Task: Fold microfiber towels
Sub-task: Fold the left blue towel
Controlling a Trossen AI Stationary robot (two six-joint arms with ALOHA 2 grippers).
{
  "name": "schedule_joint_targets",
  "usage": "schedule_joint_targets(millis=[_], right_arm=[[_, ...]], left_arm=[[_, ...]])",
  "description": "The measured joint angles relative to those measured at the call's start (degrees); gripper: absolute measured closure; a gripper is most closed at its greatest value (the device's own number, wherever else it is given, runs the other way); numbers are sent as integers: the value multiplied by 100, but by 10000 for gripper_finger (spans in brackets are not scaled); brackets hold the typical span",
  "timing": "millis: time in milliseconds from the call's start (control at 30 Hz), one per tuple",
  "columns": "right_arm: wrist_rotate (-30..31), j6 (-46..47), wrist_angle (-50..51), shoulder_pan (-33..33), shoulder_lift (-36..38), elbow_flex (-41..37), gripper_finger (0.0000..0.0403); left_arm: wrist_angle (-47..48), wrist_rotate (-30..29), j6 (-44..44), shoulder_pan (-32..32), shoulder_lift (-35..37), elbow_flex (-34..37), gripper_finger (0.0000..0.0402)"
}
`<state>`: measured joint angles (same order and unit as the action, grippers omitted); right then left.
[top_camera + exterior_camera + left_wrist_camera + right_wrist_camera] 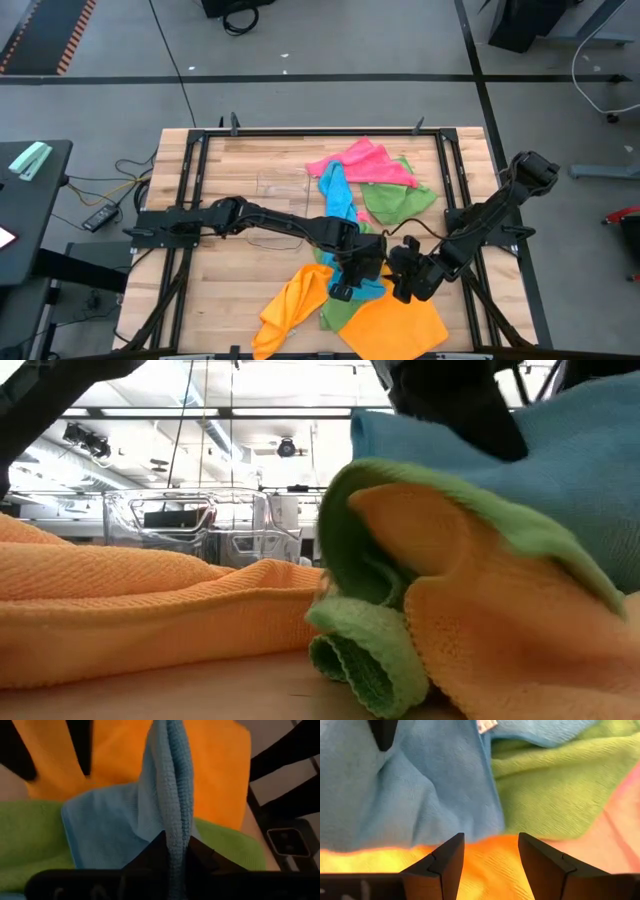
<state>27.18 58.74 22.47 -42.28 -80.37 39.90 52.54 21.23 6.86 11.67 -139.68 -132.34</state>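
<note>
A soft sky-blue microfiber towel (343, 205) is seen stretching from the centre of the wooden slatted worktop (250, 175) down to lower centre of the high view, where a fold is pinched by the left hand (345, 285), closed tight on the cloth. Just right of it, the right hand (408, 287) is held open and empty over a crumpled orange microfiber towel (395, 325). A pink towel (365, 162) and a green towel (400, 200) are piled at upper right.
</note>
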Motion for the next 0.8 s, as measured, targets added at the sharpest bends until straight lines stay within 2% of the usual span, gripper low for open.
schedule_joint_targets(millis=[333, 567, 800], right_arm=[[-14, 330, 1046, 0, 683, -2, 207], [47, 408, 1033, 0, 1126, -2, 207], [83, 538, 1000, 2, 1162, -2, 207]], left_arm=[[-48, 18, 551, -47, -162, 1, 369], [-90, 159, 583, -242, -293, -2, 370], [-119, 352, 755, -392, -295, -2, 366]])
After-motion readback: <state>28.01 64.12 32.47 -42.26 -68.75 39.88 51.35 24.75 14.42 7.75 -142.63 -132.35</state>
